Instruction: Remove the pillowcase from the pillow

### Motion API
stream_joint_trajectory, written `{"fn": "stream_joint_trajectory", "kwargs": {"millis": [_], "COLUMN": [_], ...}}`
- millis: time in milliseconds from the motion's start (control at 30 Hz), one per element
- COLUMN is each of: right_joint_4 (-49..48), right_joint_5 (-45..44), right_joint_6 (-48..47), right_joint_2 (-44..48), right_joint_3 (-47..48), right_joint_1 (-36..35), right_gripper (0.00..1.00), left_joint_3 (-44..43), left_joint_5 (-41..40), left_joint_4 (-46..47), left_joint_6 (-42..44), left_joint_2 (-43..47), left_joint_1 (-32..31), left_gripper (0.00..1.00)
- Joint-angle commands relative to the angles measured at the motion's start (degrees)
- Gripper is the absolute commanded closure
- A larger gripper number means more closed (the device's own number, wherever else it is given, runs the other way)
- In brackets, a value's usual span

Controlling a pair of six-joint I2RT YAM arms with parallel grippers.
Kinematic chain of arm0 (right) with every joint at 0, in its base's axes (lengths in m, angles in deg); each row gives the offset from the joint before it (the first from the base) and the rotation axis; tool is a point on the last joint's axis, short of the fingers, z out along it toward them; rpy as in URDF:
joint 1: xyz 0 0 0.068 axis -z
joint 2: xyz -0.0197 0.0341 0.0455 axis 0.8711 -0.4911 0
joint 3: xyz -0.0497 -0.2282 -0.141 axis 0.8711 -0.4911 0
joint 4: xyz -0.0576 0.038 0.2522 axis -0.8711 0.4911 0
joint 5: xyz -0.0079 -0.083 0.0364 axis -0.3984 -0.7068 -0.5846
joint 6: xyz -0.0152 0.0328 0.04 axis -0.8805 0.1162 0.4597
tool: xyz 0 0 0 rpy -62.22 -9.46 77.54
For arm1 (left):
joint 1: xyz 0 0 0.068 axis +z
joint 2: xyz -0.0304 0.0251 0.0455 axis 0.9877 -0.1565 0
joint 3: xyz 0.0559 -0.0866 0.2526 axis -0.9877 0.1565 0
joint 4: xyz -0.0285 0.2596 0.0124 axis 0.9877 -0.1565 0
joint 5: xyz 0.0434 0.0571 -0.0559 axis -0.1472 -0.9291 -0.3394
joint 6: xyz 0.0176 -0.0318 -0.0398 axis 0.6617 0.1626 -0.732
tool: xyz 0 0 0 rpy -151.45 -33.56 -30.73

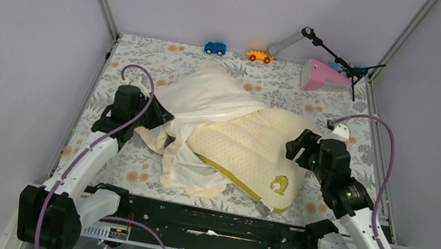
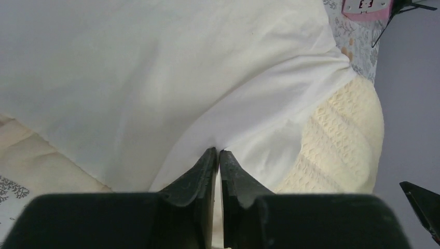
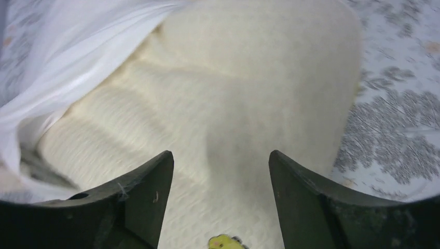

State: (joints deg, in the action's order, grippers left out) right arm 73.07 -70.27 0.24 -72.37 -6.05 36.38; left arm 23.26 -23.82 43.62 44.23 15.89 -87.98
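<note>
Top external view: left pincer nips the pillowcase, right pincer gapes over the pillow

On the left, the left gripper (image 1: 164, 116) meets the near-left edge of the pillowcase (image 1: 209, 95). In the left wrist view its fingers (image 2: 205, 168) are pressed almost together, and creases in the cream cloth (image 2: 155, 78) run straight to their tips, so a thin fold is pinched there. The pillowcase covers the far-left end of the pillow (image 1: 254, 147) and trails toward the near edge in a crumpled, frilled heap on the flowered table cover (image 1: 147, 58).

To the right, the quilted pillow lies bare and slanted, with its yellow-green side band facing the arms and the yellow logo (image 1: 278, 185) at its near corner. The right gripper (image 1: 293, 147) stands at the pillow's right edge. In the right wrist view its jaws are spread wide with the dimpled surface (image 3: 233, 104) between them, the cloth (image 3: 67, 67) bunched beyond on the left; whether the fingers touch the pillow cannot be told.

Along the far wall sit a blue toy car (image 1: 215, 48), an orange toy car (image 1: 258, 56) and a pink object (image 1: 320, 76).
</note>
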Motion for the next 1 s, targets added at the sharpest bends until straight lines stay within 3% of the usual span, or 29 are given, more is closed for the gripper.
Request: {"fn": "stream_joint_trajectory", "kwargs": {"millis": [0,100,267,333,533,733,967], "right_joint_4": [-3.0,3.0,-1.2,-2.0,-1.4,-2.5,-7.0], "right_joint_5": [22.6,28.7,27.0,25.9,15.6,6.7,1.4], "right_joint_6": [-11.0,-13.0,-13.4,-13.8,-18.9,-22.3,-23.4], "right_joint_2": [-0.8,-8.7,-13.5,-16.0,-26.7,-34.9,-39.1], "right_joint_3": [7.4,15.5,16.1,16.9,20.3,21.4,17.6], "right_joint_1": [0.1,-1.6,-7.6,-10.1,-22.3,-29.7,-30.2], "right_gripper": [0.33,0.34,0.24,0.20,0.09,0.04,0.04], "left_joint_3": [-1.9,-2.1,-5.1,-7.5,-15.4,-17.3,-12.9], "left_joint_5": [3.2,1.9,-4.8,-7.4,-20.5,-23.3,-22.2], "left_joint_4": [2.5,0.6,-4.0,-5.9,-13.5,-14.4,-9.1], "left_joint_6": [3.3,4.2,6.2,8.2,11.3,10.8,8.9], "left_joint_2": [1.3,2.7,4.6,3.8,-2.5,-9.0,-11.5], "left_joint_1": [0.2,-0.5,-4.7,-8.3,-20.5,-24.6,-25.6], "left_gripper": [0.86,0.79,0.52,0.51,0.33,0.18,0.15]}}
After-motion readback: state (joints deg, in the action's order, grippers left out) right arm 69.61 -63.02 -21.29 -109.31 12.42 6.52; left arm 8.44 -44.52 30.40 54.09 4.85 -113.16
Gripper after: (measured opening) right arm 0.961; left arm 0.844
